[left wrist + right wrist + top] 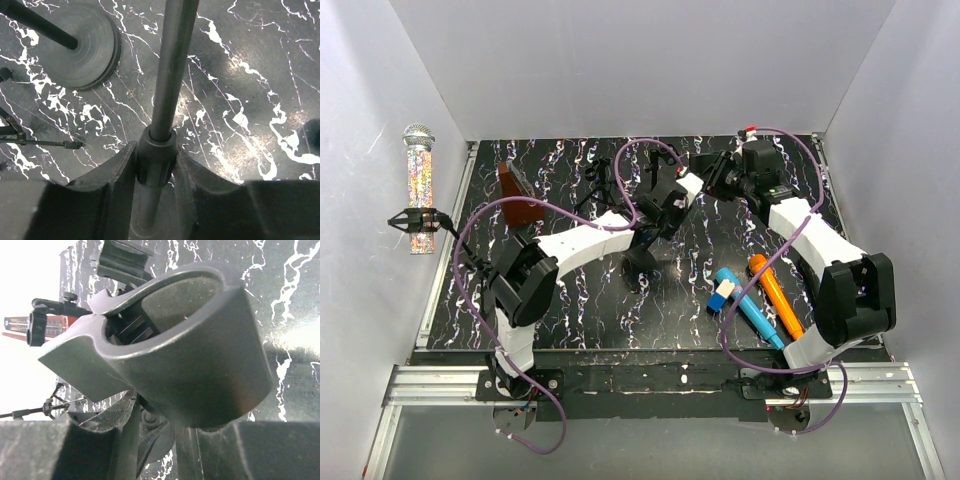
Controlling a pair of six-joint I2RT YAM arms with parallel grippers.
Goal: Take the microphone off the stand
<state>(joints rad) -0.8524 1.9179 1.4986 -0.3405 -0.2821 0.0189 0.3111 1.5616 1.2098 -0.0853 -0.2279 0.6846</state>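
Observation:
The microphone (419, 190), with a silver mesh head and a glittery body, sits in a thin black clip (415, 219) by the left wall. The red-brown block shows at the left edge of the right wrist view (15, 324). At the table's middle, my left gripper (665, 213) (156, 150) is shut on the collar (156, 162) of a black stand pole (170, 65), above its round base (640, 267). My right gripper (708, 182) (155, 410) is shut on the joint under that stand's grey C-shaped clip (200, 350), which is empty.
A blue stick (742, 306) and an orange one (776, 296) lie at the front right. A red-brown block (520, 194) stands at the back left. A second round stand base (80, 45) and thin tripod rods (30, 142) lie near the held pole. White walls enclose the table.

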